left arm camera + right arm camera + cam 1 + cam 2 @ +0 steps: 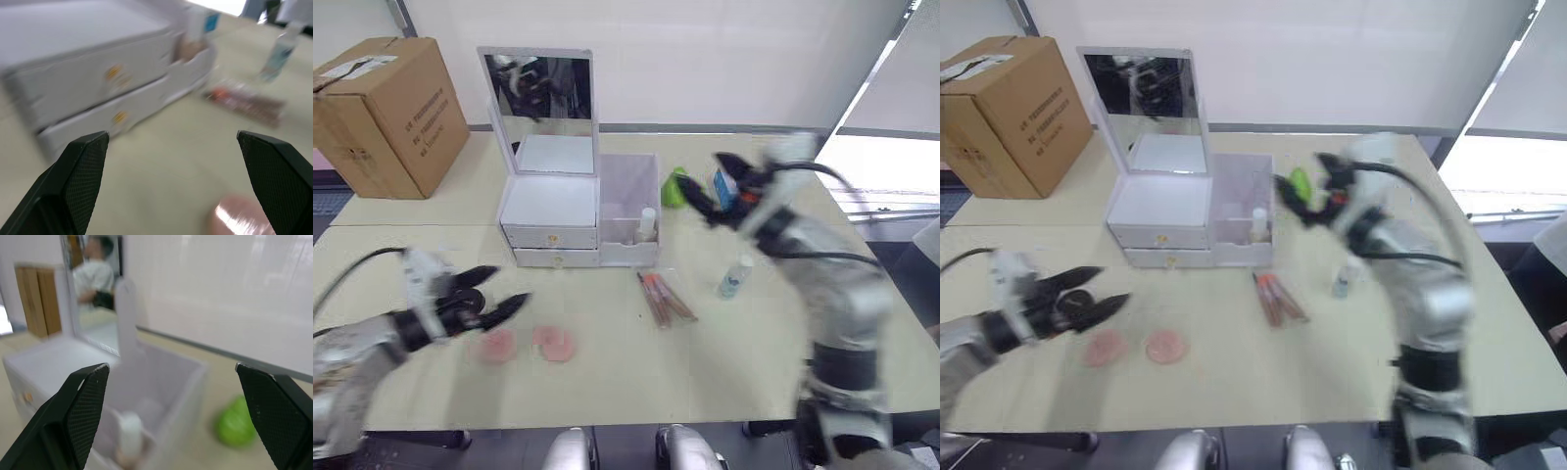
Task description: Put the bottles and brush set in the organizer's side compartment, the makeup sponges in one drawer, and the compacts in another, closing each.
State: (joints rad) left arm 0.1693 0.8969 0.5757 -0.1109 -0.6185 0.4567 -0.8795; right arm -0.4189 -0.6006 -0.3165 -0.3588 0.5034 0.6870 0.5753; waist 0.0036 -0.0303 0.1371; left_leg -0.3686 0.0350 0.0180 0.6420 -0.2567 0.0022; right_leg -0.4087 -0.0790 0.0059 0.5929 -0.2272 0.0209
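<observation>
The right end effector (717, 201) hung wide and empty beside the organizer (579, 211) — the standing bottle (735, 277) lay just below it, nearer than the left end effector (496, 297), also wide.

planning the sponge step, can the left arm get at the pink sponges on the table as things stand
Probably yes: the left gripper hovers open just beside the nearer pink sponge, with only bare table between them.
</observation>
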